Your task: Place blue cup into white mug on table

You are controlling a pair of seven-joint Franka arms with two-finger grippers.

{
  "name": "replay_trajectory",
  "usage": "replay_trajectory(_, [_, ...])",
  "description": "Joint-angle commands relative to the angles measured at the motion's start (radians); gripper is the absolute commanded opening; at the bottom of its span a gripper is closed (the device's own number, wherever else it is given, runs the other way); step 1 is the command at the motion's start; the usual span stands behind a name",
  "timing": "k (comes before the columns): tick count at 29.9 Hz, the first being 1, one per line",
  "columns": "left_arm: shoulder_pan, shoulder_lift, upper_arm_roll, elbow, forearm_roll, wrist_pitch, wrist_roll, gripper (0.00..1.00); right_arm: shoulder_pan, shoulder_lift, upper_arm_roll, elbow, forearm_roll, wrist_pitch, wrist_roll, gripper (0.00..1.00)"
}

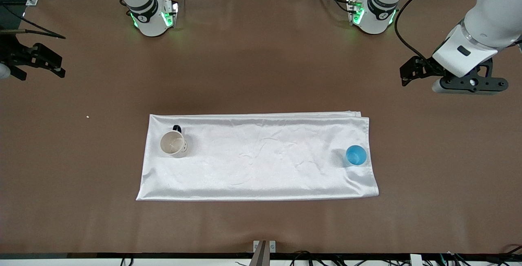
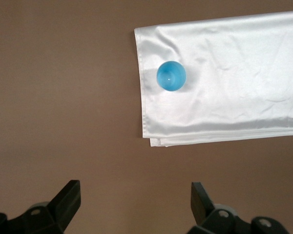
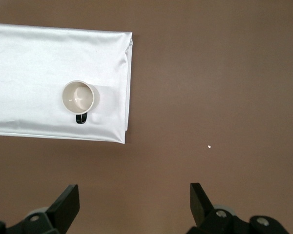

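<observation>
Hovering wide open and empty over bare bench [image 1: 261,74], the left claw [image 1: 412,72] hangs off the white cloth's [image 1: 257,156] left-arm end, while the right claw [image 1: 38,60], fingers spread just as wide with nothing between them, hangs off the cloth's other end. On that cloth the blue cup [image 1: 356,155] stands upright near the left-arm end and the white mug [image 1: 173,142] stands upright near the right-arm end, mouth up, well apart from the cup.

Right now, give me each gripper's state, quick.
Left gripper: open, empty, over bare table.
Right gripper: open, empty, over bare table.
</observation>
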Motion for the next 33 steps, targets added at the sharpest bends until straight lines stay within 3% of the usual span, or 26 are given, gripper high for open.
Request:
replay_trajectory(1, [-0.006, 0.015, -0.003, 0.013, 0.01, 0.005, 0.004, 1.0, -0.016, 0.013, 0.007, 0.018, -0.01, -0.014, -0.003, 1.0])
replay_trajectory(25, [-0.024, 0.137, -0.054, 0.004, 0.014, 0.073, -0.002, 1.0, -0.031, 0.085, 0.008, -0.028, 0.001, -0.032, 0.0, 1.0])
replay_trajectory(33, [-0.023, 0.2, -0.069, 0.002, 0.031, 0.155, 0.004, 1.0, -0.022, 0.13, 0.012, -0.031, 0.004, -0.026, 0.0, 1.0])
